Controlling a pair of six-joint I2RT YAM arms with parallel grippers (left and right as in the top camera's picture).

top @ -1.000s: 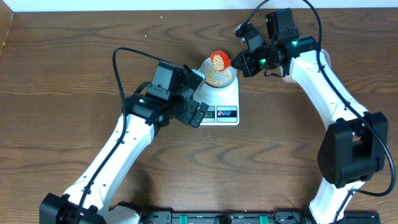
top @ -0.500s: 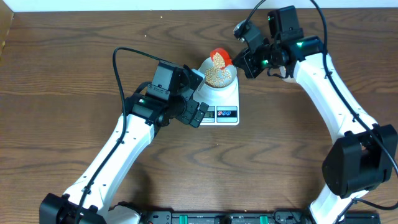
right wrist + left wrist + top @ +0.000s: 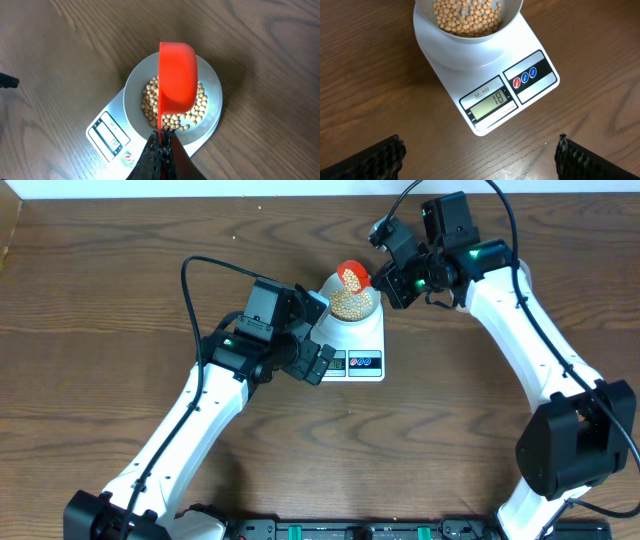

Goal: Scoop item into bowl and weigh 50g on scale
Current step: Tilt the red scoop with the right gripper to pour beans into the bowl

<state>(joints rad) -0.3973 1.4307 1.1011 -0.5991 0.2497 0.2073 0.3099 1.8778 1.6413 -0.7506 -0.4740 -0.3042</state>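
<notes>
Right claw (image 3: 161, 145) clenched on red plastic scoop (image 3: 177, 80), just ahead over small pale round bowl (image 3: 212, 87) of tan round beans (image 3: 465, 15) on flat white digital scale (image 3: 485, 75). Left claw (image 3: 480, 152) released, scale just ahead.

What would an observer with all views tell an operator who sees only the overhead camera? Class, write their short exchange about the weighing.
Operator: What's the reading?
Observer: The display on the scale shows 18, below the target.
Operator: How is the scoop held?
Observer: The right gripper is shut on its thin handle, over the bowl of beans.
Operator: And the left gripper?
Observer: Open, empty, with its fingertips apart from the scale.
</notes>
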